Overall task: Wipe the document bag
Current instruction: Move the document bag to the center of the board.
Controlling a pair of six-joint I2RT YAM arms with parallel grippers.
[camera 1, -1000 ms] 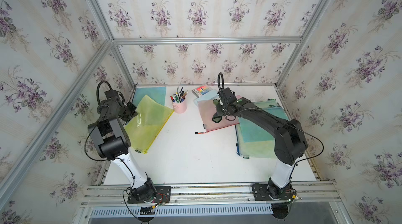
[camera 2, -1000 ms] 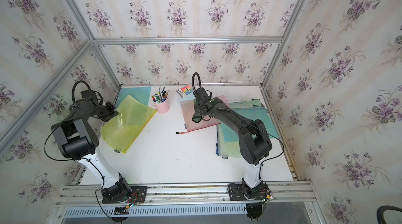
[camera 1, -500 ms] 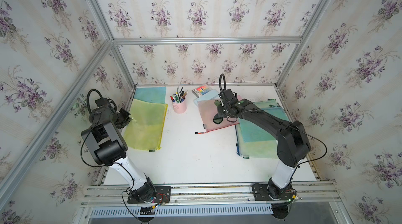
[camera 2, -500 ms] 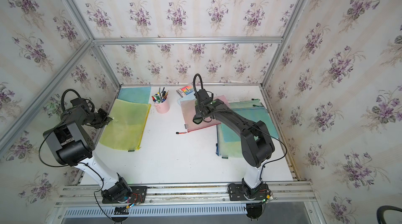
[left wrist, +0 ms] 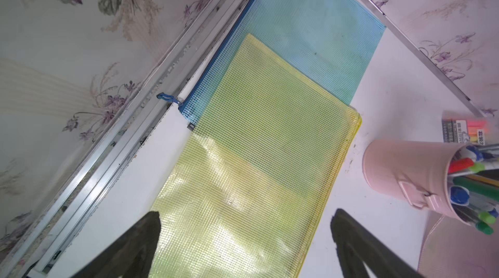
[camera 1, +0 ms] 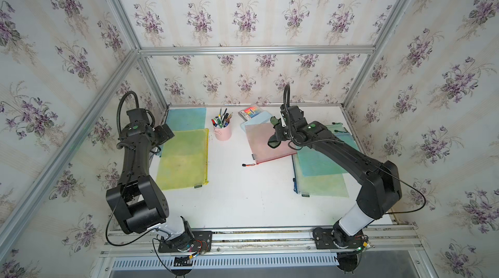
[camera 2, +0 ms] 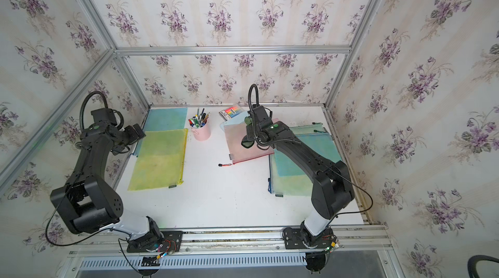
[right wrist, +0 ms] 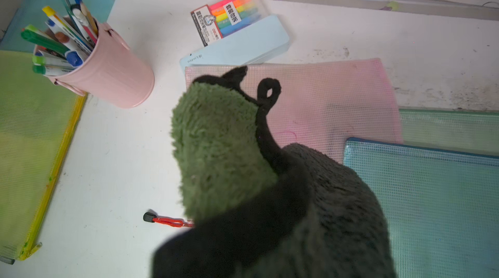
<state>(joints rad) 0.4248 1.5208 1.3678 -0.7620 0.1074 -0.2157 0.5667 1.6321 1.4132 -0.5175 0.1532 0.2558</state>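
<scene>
White table [camera 1: 243,203] in both top views. Left of centre, a yellow document bag [camera 1: 186,160] lies flat, overlapping a blue bag [camera 1: 186,118] above it in the frame; the left jaws stand wide apart over its upper left corner, holding nothing. Right of centre, a pink document bag [camera 1: 259,139] lies partly under a teal bag [camera 1: 321,163]. The right jaws are closed on a green cloth [right wrist: 216,149] over the pink bag. A pen cup [camera 1: 223,132] stands between the yellow and pink bags.

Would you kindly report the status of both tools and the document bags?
Left tool open, empty, at yellow bag edge. Right tool shut on green cloth, over pink bag. Pen cup beside pink bag, clear of the cloth.
</scene>
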